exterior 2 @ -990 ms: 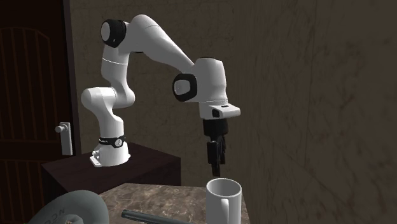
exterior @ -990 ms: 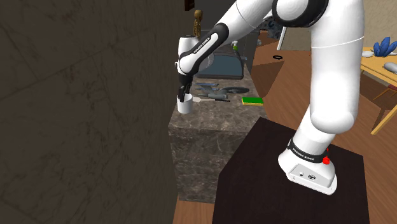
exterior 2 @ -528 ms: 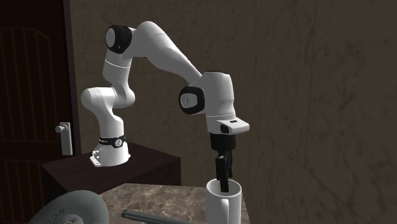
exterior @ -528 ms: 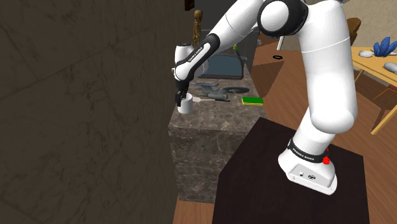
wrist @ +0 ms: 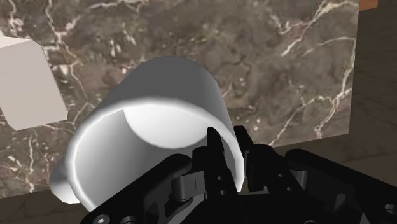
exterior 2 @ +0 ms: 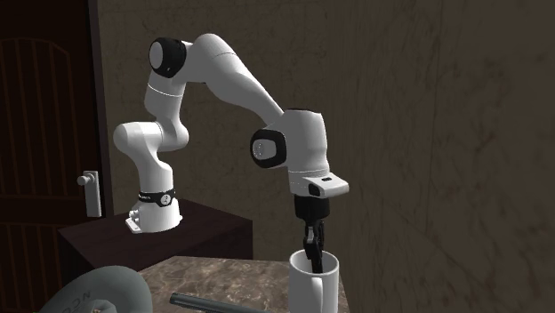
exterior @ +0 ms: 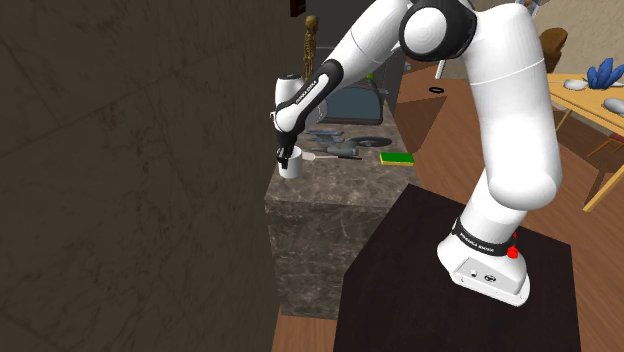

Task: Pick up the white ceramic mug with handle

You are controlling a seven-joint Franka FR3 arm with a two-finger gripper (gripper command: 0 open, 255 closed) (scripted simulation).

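The white mug (exterior: 290, 168) stands upright on the near left corner of the dark marble counter (exterior: 330, 190), close to the wall. My gripper (exterior: 286, 154) reaches down onto it from above. From across the counter, the gripper (exterior 2: 312, 258) dips into the mug (exterior 2: 313, 286) at its rim. Along the hand, the gripper (wrist: 234, 159) is shut on the mug (wrist: 162, 89): one finger sits inside the cup, the other outside, with the wall pinched between them.
Behind the mug lie several dark utensils (exterior: 335, 150), a green sponge (exterior: 397, 158) and a dark basin (exterior: 355, 103). A white block (wrist: 25, 83) rests on the marble beside the mug. A grey disc (exterior 2: 98, 293) and a dark rod (exterior 2: 222, 304) lie nearby.
The gripper came down from above the mug until its fingers straddled the rim, then shut on the mug's wall. The mug has not moved.
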